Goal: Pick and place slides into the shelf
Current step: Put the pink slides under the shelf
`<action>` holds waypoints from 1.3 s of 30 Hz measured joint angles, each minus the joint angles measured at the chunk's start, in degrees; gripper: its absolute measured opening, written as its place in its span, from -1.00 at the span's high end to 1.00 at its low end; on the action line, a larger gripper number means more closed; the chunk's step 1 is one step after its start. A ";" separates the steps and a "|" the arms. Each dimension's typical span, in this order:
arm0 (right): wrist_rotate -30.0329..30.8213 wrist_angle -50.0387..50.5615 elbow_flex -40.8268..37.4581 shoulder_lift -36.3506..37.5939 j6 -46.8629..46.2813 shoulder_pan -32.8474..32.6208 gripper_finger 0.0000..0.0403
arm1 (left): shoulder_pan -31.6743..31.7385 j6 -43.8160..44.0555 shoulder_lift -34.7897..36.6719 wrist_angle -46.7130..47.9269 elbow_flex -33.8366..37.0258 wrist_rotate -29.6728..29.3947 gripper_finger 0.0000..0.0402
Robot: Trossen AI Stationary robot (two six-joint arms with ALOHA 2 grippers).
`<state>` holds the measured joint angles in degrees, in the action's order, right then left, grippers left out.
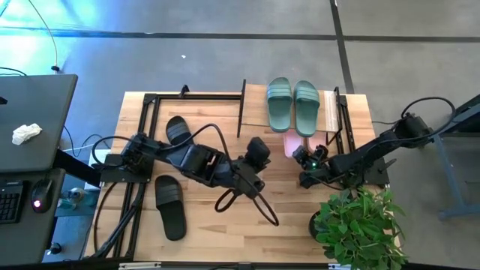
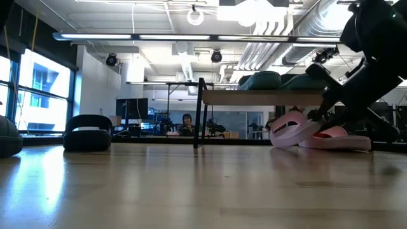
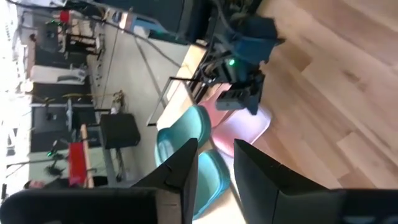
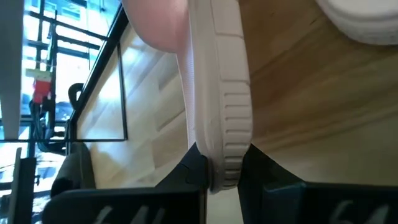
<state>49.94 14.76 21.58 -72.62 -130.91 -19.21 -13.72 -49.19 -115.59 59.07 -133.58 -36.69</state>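
One light-pink slide (image 4: 214, 93) is clamped by its sole edge in the right pincer (image 4: 222, 171), tilted off the bench (image 1: 225, 225) just in front of the shelf (image 1: 334, 112). The step in hand is carrying it to the shelf; the next move likely calls for levelling it and sliding it beneath the top board. The green pair (image 1: 292, 105) lies on top. The right arm reaches in low from the bench's right edge. The left pincer (image 3: 214, 177), fingers slightly apart and holding nothing, hovers mid-bench.

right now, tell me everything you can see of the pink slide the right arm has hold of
The light-pink slide looks like soft foam, with a ribbed sole edge. The right pincer is shut on that edge, holding the slide tilted, one end raised, by the shelf under its top board. A second pink slide lies flat beside it; bare wood shows between the two.
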 joint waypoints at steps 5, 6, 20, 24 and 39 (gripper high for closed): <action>-1.63 1.05 0.00 0.00 0.44 2.29 0.90 | 1.34 -0.02 0.00 0.00 0.00 3.09 0.57; -1.90 1.27 0.00 0.00 0.44 2.74 0.90 | 1.48 -0.01 0.00 0.00 0.00 3.60 0.57; -2.57 6.07 0.00 0.02 0.50 6.11 0.90 | 3.12 -1.25 0.00 -0.11 0.00 5.84 0.56; -2.44 6.29 0.00 0.02 0.48 6.07 0.91 | 3.26 -1.86 0.00 -0.44 0.00 5.86 0.56; -2.24 -9.24 0.00 0.02 0.42 3.70 0.91 | 3.36 -0.35 0.00 8.97 0.00 12.19 0.56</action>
<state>47.71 5.52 21.58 -72.60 -130.50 -15.52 -10.35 -49.54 -115.59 68.04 -133.58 -24.50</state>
